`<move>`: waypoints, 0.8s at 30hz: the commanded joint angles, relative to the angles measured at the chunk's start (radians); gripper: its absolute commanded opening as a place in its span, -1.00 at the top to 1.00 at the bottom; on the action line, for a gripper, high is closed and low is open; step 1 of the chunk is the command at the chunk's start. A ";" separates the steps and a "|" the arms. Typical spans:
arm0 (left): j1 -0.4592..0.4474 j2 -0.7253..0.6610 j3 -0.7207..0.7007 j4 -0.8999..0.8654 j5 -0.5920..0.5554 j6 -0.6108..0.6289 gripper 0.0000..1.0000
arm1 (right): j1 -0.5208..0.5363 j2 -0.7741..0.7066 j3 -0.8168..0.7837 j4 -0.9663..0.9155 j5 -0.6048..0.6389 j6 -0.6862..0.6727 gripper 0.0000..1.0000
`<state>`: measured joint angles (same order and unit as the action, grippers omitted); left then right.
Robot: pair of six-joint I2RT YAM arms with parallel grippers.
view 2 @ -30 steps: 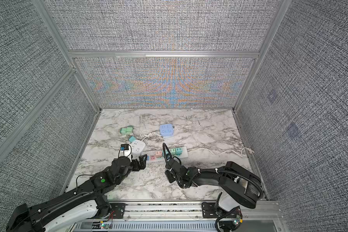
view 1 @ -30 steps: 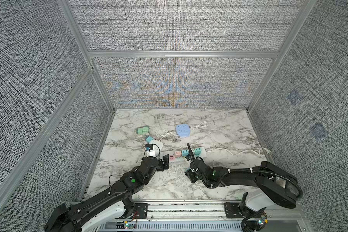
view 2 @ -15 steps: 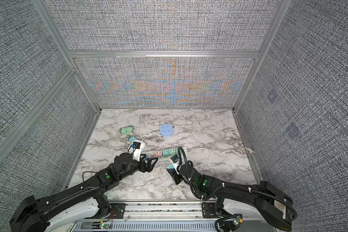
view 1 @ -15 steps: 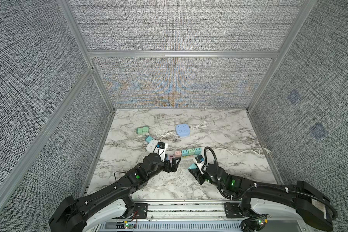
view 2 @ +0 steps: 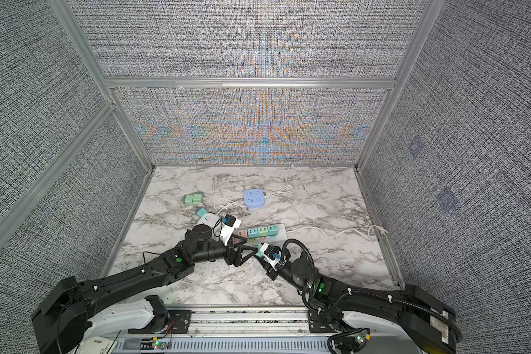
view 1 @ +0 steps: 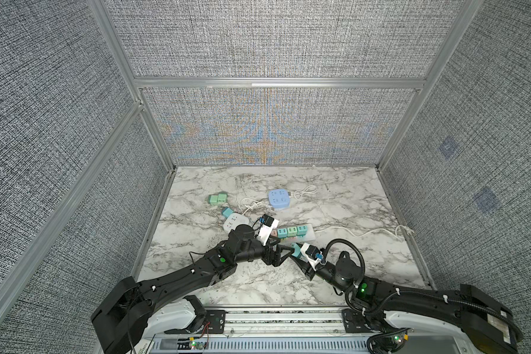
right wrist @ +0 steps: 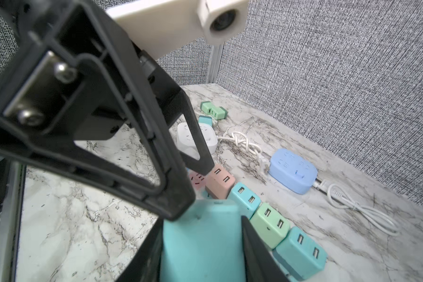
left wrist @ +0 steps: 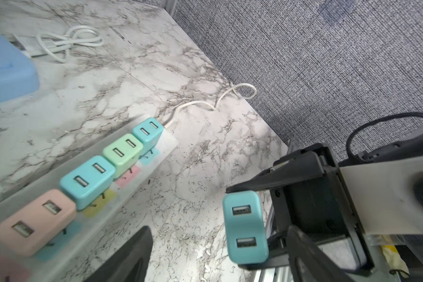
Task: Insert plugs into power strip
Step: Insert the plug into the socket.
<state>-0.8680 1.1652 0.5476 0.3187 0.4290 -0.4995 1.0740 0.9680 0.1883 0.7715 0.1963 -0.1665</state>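
Note:
My right gripper [right wrist: 200,246] is shut on a teal plug [right wrist: 200,234], held above the marble in front of the white power strip [view 1: 311,235]. My left gripper [left wrist: 219,232] is open, with that teal plug [left wrist: 244,227] between its fingers, close to one and far from the other. Both top views show the two grippers meeting tip to tip: left gripper [view 1: 288,249], right gripper [view 2: 262,256]. In the strip [left wrist: 166,144] sit a pink plug [left wrist: 34,222], a teal plug [left wrist: 87,180], a green plug [left wrist: 122,151] and another teal plug [left wrist: 148,131]. The held plug's prongs are hidden.
Two green plugs [view 1: 217,199] and a teal plug [view 1: 226,211] lie loose at the back left. A white cube socket [view 1: 235,221] and a blue cube socket [view 1: 279,199] with coiled white cords lie behind the strip. The strip's cord [view 1: 365,234] runs to the right wall.
The left arm has swung toward the right gripper. The teal plug is now between the left gripper's fingers, and the left jaws have narrowed a little.

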 commanded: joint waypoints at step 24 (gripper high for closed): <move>0.017 0.089 0.204 -0.249 -0.213 0.085 1.00 | 0.003 -0.035 -0.050 0.229 -0.034 -0.041 -0.82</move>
<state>-0.8589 1.2652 0.7128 0.1978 0.3813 -0.4683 1.0782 0.9665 0.1570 0.9474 0.1719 -0.2295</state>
